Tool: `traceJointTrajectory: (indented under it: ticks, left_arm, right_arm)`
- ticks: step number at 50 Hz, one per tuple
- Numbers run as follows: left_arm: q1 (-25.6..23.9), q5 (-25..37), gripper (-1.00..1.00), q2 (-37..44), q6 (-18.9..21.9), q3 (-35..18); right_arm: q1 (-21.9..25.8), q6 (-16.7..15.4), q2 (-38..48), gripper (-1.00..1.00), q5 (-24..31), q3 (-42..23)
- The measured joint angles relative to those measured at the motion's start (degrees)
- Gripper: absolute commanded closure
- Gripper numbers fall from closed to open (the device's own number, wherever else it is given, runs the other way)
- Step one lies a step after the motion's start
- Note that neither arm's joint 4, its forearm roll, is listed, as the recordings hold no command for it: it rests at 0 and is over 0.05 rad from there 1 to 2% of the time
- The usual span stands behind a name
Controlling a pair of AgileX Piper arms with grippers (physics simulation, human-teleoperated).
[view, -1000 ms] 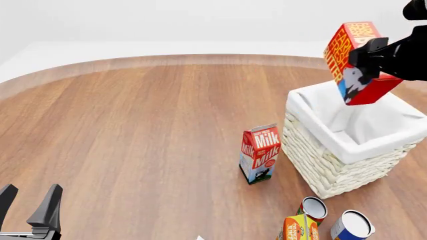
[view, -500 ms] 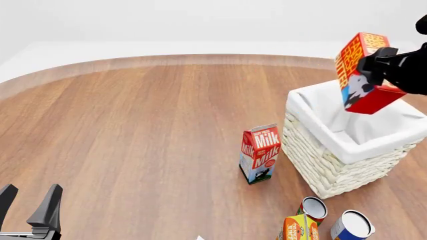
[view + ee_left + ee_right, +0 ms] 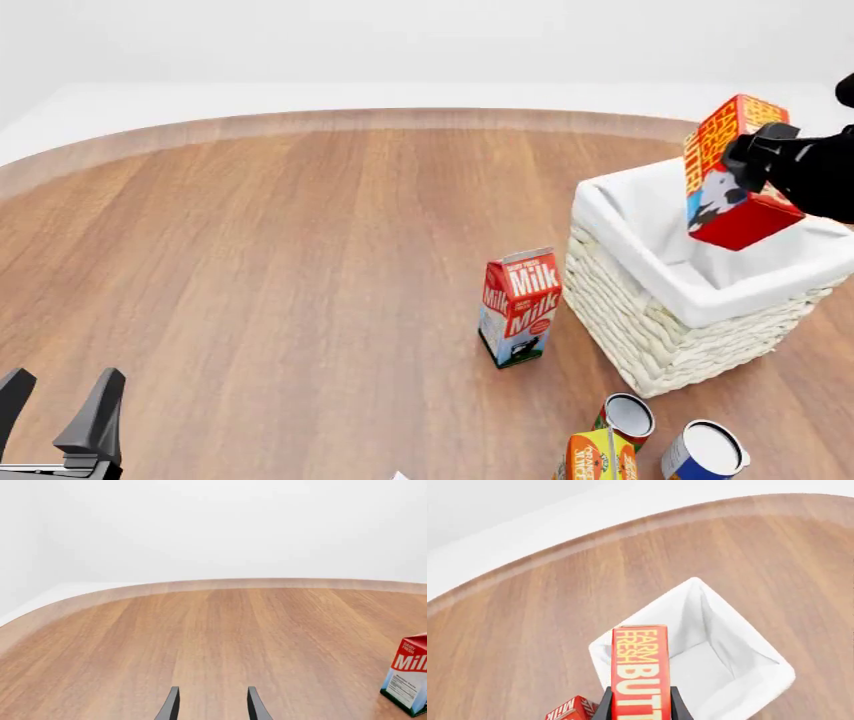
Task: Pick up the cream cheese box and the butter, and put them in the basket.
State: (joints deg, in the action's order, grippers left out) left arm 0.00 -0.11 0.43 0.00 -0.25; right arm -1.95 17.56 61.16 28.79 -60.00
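Observation:
The butter [image 3: 729, 172], a red and orange carton with a blue end, is held tilted in my right gripper [image 3: 758, 152] above the far right part of the basket [image 3: 627, 322]. In the right wrist view the butter [image 3: 640, 667] sits between the fingers, over the near rim of the white-lined basket [image 3: 742, 626]. My left gripper [image 3: 56, 402] is open and empty at the near left, low over the table; its fingers [image 3: 170, 706] show apart in the left wrist view. No cream cheese box shows in any view.
A red milk carton [image 3: 521, 306] stands just left of the basket and also shows in the left wrist view [image 3: 408, 680]. Two cans [image 3: 625, 414] [image 3: 703, 450] and an orange-yellow carton [image 3: 594, 458] stand in front of the basket near the table's front edge.
My right gripper has carried the butter down and to the right, lower over the basket. The left arm has not moved.

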Motion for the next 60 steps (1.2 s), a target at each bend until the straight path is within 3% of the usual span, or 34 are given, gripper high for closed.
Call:
traceJointTrajectory:
  ticks: [60]
  left_arm:
    - [0.0,0.0,-1.0,0.0,0.0,0.0]
  right_arm:
    - [-0.6,4.0,4.1,1.0,-9.8,7.1]
